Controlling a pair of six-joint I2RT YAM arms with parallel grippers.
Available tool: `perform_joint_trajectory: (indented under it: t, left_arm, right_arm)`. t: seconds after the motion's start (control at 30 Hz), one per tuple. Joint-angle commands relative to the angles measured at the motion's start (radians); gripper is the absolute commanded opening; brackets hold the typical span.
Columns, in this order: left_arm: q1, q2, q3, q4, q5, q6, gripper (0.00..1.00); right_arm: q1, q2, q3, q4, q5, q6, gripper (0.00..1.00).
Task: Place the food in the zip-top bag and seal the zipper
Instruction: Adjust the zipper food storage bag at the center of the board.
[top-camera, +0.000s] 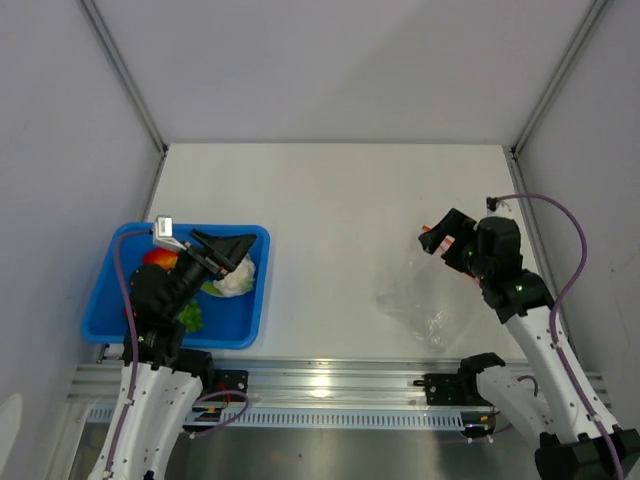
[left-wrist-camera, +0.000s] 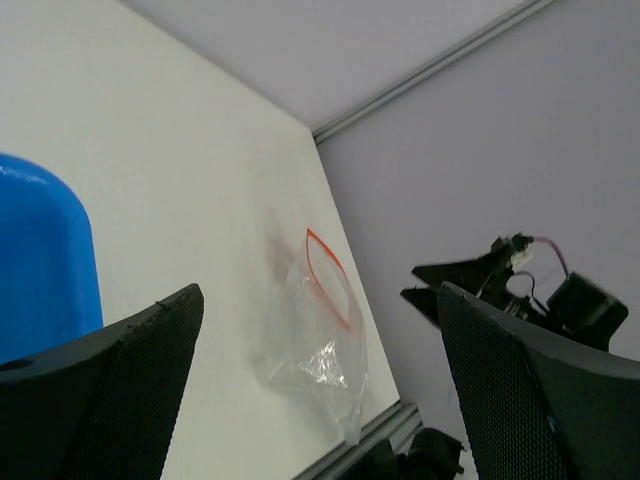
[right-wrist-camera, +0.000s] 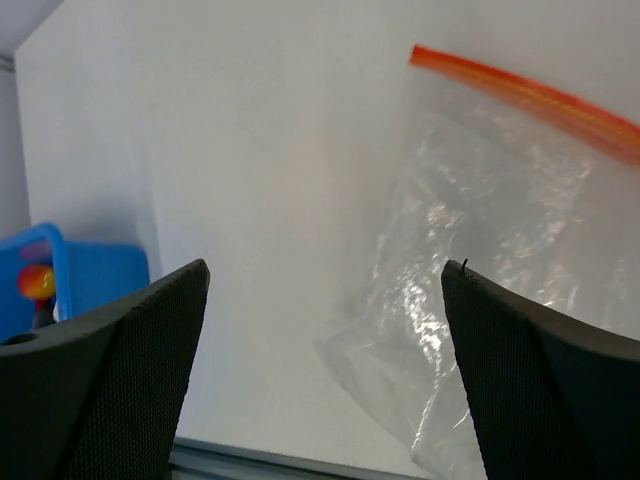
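Note:
The clear zip-top bag (top-camera: 420, 297) lies empty on the white table at the right, its red zipper (right-wrist-camera: 530, 100) open in a loop (left-wrist-camera: 330, 275). My right gripper (top-camera: 437, 235) is open and empty, hovering at the bag's far mouth end; the bag (right-wrist-camera: 500, 260) shows below it. My left gripper (top-camera: 232, 248) is open and empty above the blue tray (top-camera: 100, 305). In the tray lie a red-orange fruit (top-camera: 158, 258), white cauliflower (top-camera: 236, 279) and green leafy bits (top-camera: 190, 318). Other food is hidden under the left arm.
The tray sits at the table's near left edge; its rim also shows in the left wrist view (left-wrist-camera: 40, 270) and the right wrist view (right-wrist-camera: 90, 275). Grey walls with metal posts (top-camera: 125, 75) enclose the table. A metal rail (top-camera: 320, 385) runs along the near edge.

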Motion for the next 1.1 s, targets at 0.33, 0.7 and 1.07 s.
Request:
perform_joint_trajectory:
  t: [0.33,0.7,1.07]
  left_arm:
    - [0.01,0.023,0.073,-0.079,0.194,0.089,1.0]
    - [0.012,0.069,0.099,-0.14,0.213,0.177,0.99]
    - [0.012,0.113,0.059,-0.043,0.303,0.149,0.99]
  right_arm:
    - [-0.425,0.655,0.409,-0.08,-0.256,-0.26,1.0]
    - [-0.419,0.968,0.378,0.008,-0.491,-0.388,0.99]
    - [-0.186,0.908,0.272,0.052,-0.512,-0.406,0.99]
